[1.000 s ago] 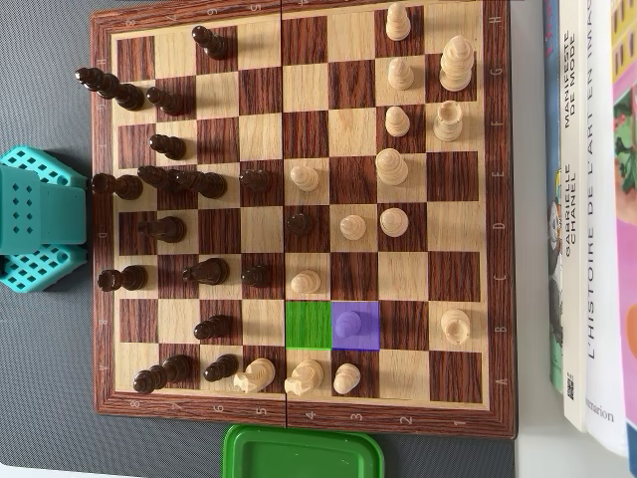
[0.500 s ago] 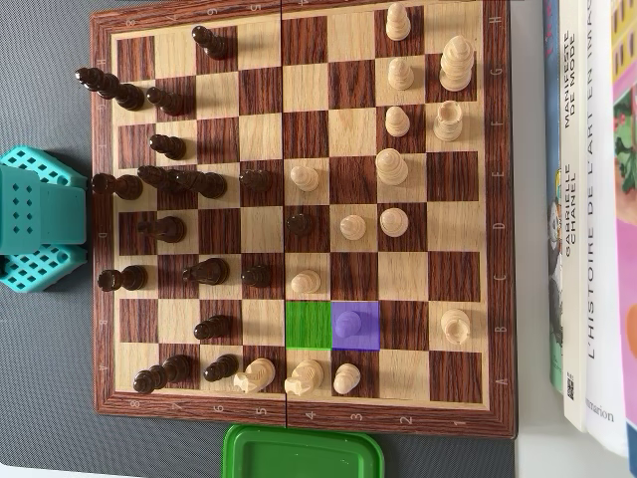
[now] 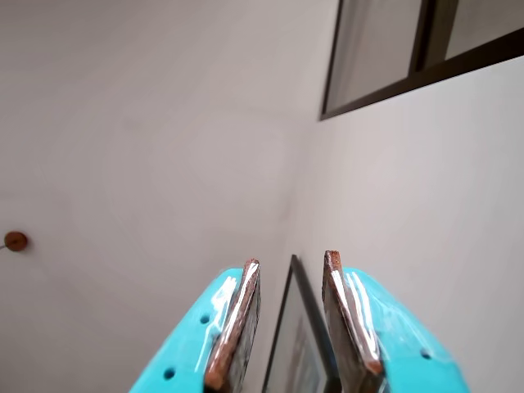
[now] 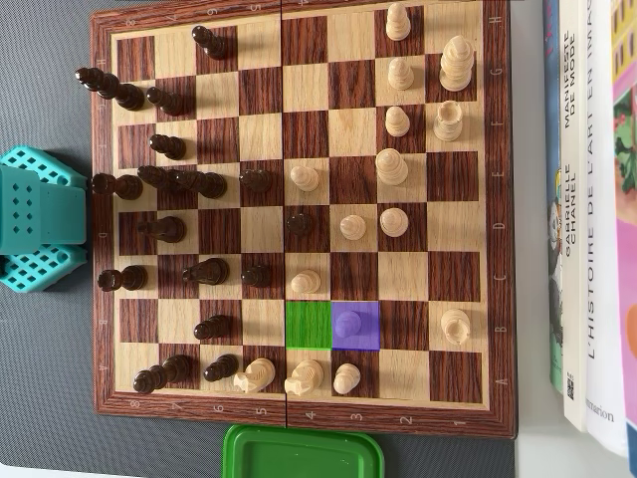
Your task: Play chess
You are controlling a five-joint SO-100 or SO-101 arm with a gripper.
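Turquoise and pointing upward, the end effector [image 3: 288, 327] shows in the wrist view with its two fingers [image 3: 233, 327] a little apart and nothing between them; behind them are a pale wall [image 3: 147, 147], a dark-framed window [image 3: 409, 49] at the upper right and a small brown knob [image 3: 15, 241] at the left edge. In the overhead view the arm's turquoise body [image 4: 38, 219] sits at the left edge, just beside the chessboard [image 4: 299, 413], which lies on the grey tabletop [image 4: 45, 398]. Dark pieces [image 4: 169, 146] crowd the left half of the board, and light pieces [image 4: 391, 166] stand mostly on the right half. Near the bottom of that view, one square is tinted green [image 4: 308, 325] and stands empty; the square touching it on the right is tinted purple [image 4: 368, 339] and carries a pawn [image 4: 347, 324] that looks purple too. A light knight [image 4: 304, 376] stands just below the green square. A green plastic lid [image 4: 304, 453] lies against the board's bottom edge. Books [image 4: 592, 199] lie along the right side, apart from the board.
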